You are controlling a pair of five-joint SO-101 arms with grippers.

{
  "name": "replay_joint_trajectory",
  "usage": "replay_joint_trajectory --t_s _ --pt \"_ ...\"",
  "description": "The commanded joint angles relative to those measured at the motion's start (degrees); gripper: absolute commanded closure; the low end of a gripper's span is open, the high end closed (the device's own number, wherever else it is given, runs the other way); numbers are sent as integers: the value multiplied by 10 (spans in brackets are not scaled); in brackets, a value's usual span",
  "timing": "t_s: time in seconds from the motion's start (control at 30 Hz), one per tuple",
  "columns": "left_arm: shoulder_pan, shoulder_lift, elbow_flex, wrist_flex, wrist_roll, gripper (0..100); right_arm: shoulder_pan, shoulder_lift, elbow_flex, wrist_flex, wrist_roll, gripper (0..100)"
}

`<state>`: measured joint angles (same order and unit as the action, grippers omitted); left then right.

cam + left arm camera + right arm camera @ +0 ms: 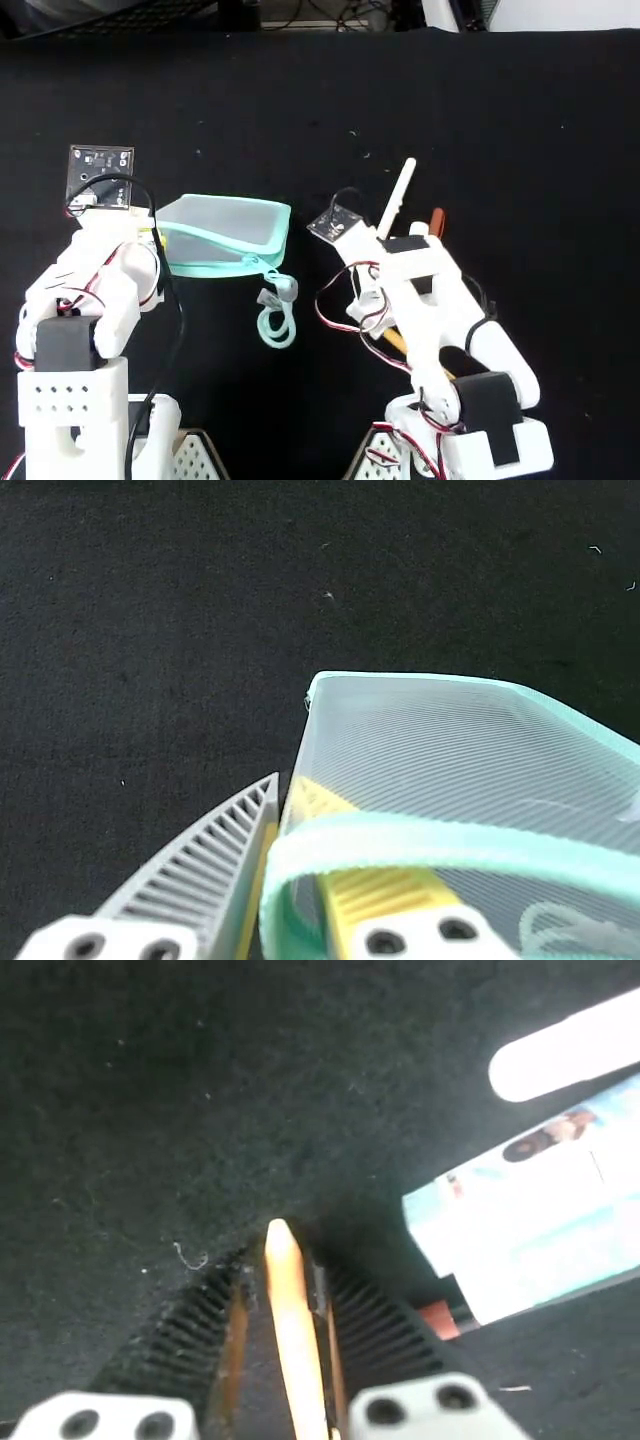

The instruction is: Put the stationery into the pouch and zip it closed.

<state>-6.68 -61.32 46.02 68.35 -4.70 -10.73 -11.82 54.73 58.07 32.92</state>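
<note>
**Pouch** (225,232). Translucent, with mint trim. It is held up over the tabletop (500,120) with its mouth gaping.
- Hold: the left hand (287,790) pinches the near edge of the mouth, one finger inside and one outside.
- Handling, as judged: light, soft and limp. The wall probably sags shut if let go, so the pinch serves to keep the mouth open.
- For closing: the cord loop (277,322) on the zip pull, at the corner far from the left hand, looks the best place to take hold.

**Pencil** (292,1310). Orange.
- Hold: it is clamped between the fingers of the right hand (280,1260), with its rounded end just past the fingertips and over bare tabletop.
- Handling, as judged: stiff, light and smooth. It is likely to swivel or slide in a pinch, so it needs a firm grip and should go in lengthwise.

**White stick** (565,1055). It lies ahead of the right hand, well apart from the pouch.
- Handling, as judged: rigid, thin and low on the cloth. It is best taken mid-length.

**Packet** (530,1230). Flat and printed, it lies just ahead of the right hand.
- Handling, as judged: hard to get under, so an edge grip is advised.

**Marker** (436,222). Orange-brown, beside the stick.
</note>
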Motion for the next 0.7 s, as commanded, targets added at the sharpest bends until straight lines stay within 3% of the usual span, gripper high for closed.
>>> replay_joint_trajectory --t_s 0.0,0.2,0.37,0.47,0.67 --pt "-3 2 0 -11 6 970 0 -77 3 36 4 986" --pt "-3 2 0 -11 6 970 -1 -344 -20 145 0 986" --pt "-2 2 0 -11 6 970 -4 -582 -120 235 -31 986" --pt "-2 2 0 -11 6 970 -28 -665 -189 228 -89 986" --pt "-2 2 0 -11 6 970 -184 -671 -218 91 -213 986"
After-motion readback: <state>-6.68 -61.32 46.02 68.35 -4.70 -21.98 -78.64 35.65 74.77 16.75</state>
